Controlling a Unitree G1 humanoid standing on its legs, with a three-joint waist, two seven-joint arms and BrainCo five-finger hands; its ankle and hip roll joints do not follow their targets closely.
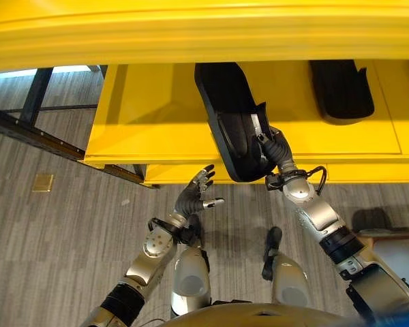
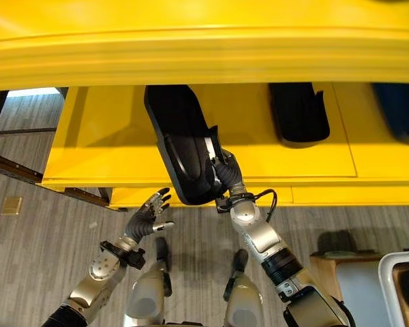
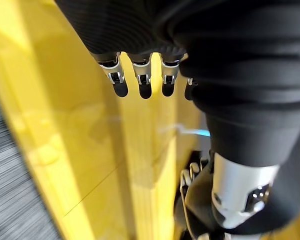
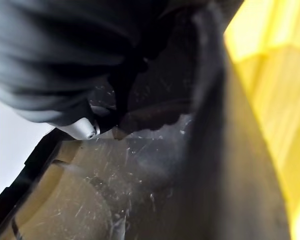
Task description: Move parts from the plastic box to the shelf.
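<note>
Nearest the robot, the left hand (image 1: 194, 197) hangs free just short of the yellow shelf (image 1: 157, 116), fingers spread and relaxed, holding nothing. Beyond it, the right hand (image 1: 276, 153) grips the near edge of a long black part (image 1: 228, 116) that lies on the shelf with its near end jutting past the front lip (fingers curled round the rim). Placement looks nearly done; next comes a push deeper, then release. Farther along lies another black part (image 1: 341, 88).
</note>
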